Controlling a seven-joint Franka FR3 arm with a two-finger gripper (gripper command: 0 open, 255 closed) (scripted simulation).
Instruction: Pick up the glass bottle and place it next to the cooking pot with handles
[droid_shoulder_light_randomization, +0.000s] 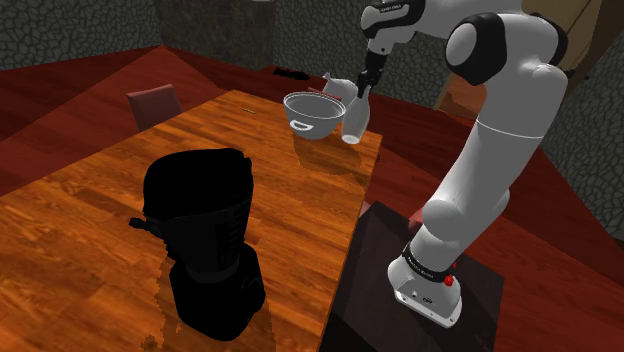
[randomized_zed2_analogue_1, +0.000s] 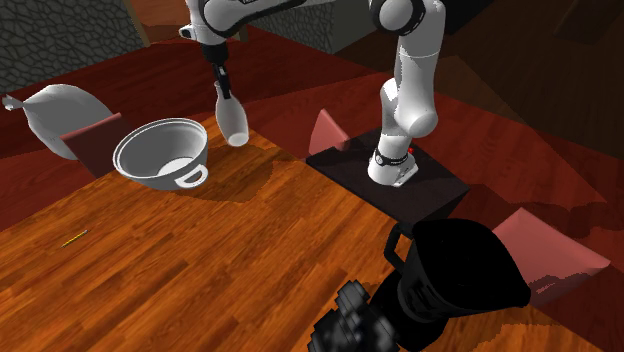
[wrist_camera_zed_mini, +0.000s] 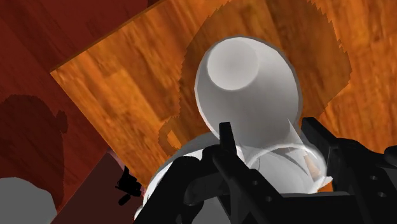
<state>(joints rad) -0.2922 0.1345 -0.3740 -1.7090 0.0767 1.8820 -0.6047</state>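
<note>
The gripper (droid_shoulder_light_randomization: 367, 84) is closed on the neck of the pale grey bottle (droid_shoulder_light_randomization: 353, 122) – in the wrist view its two black fingers (wrist_camera_zed_mini: 320, 141) clasp the bottle from either side, with the rounded body reaching away beyond the fingertips. The bottle hangs straight below the hand, leaning a little, over the far corner of the wooden table (droid_shoulder_light_randomization: 100, 200). Whether its base touches the wood or sits just above it I cannot tell. The white cooking pot (droid_shoulder_light_randomization: 312, 126), with its loop handles, stands on the table just beside the bottle, on the shoulder view's left of it – close, though contact cannot be made out. A large black appliance (droid_shoulder_light_randomization: 200, 240) stands at the table's near end, well apart from both.
</note>
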